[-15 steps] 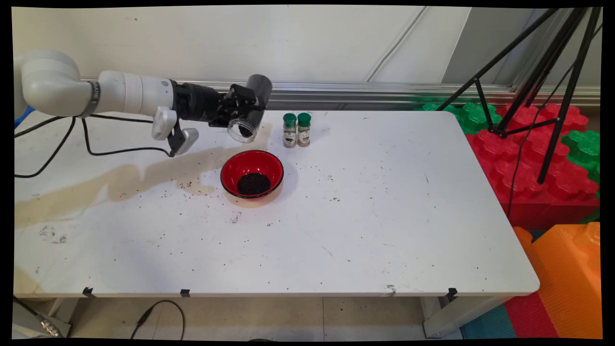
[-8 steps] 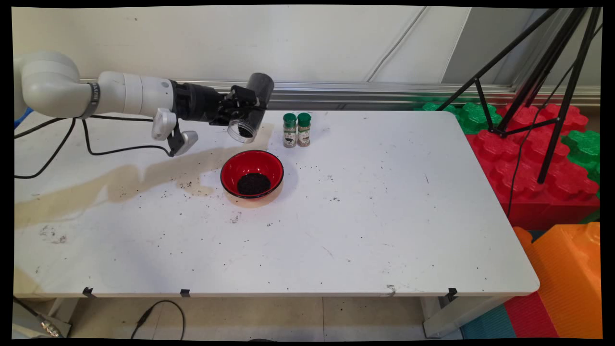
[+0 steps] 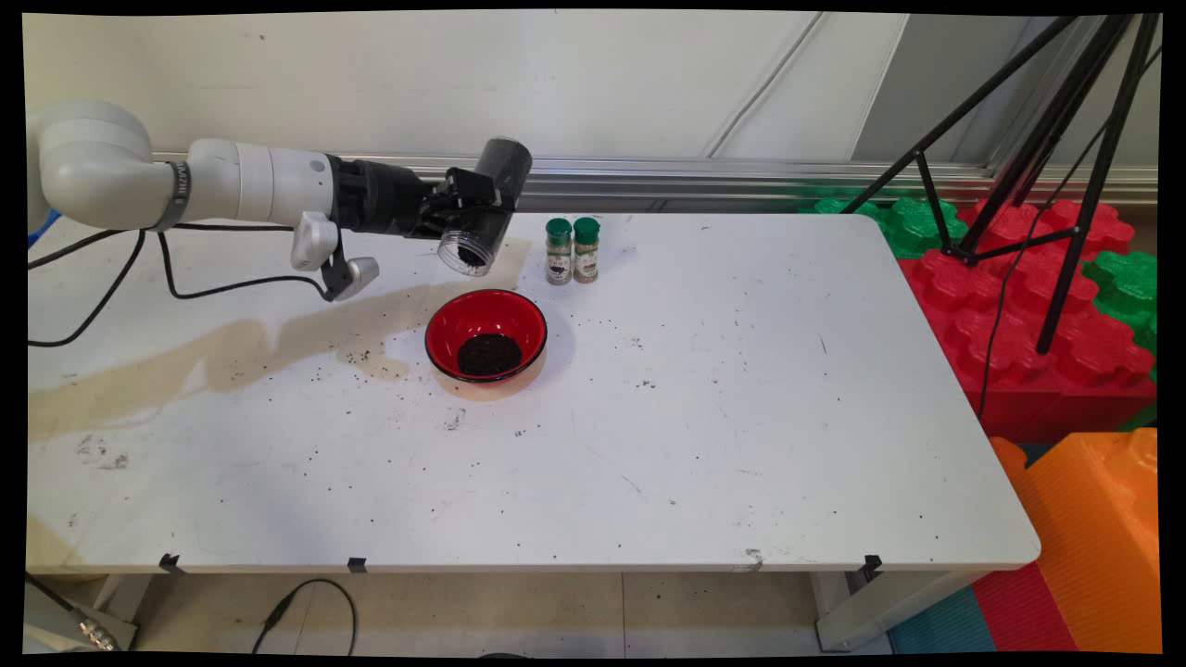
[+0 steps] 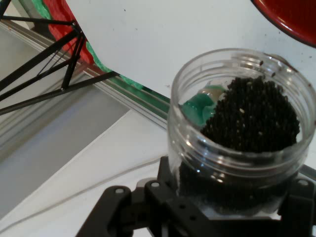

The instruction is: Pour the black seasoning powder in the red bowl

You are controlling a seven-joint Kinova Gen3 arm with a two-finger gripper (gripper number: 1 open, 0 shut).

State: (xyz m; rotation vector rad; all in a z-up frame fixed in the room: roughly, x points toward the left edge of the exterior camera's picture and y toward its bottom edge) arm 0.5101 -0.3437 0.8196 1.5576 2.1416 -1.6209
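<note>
jar (image 3: 484, 211) tilted, mouth toward bowl (image 3: 485, 335)

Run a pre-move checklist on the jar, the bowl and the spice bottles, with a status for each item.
1. Gripper shut on the clear jar: ok.
2. Jar tilted, its open mouth facing down towards the table: ok.
3. Black grains left in the jar: ok.
4. Jar mouth directly above the red bowl: cannot tell; it sits nearer the wall in the main view.
5. Two green-capped spice bottles upright, apart from the jar: ok.
6. Table free of spilt grains: not ok.
</note>
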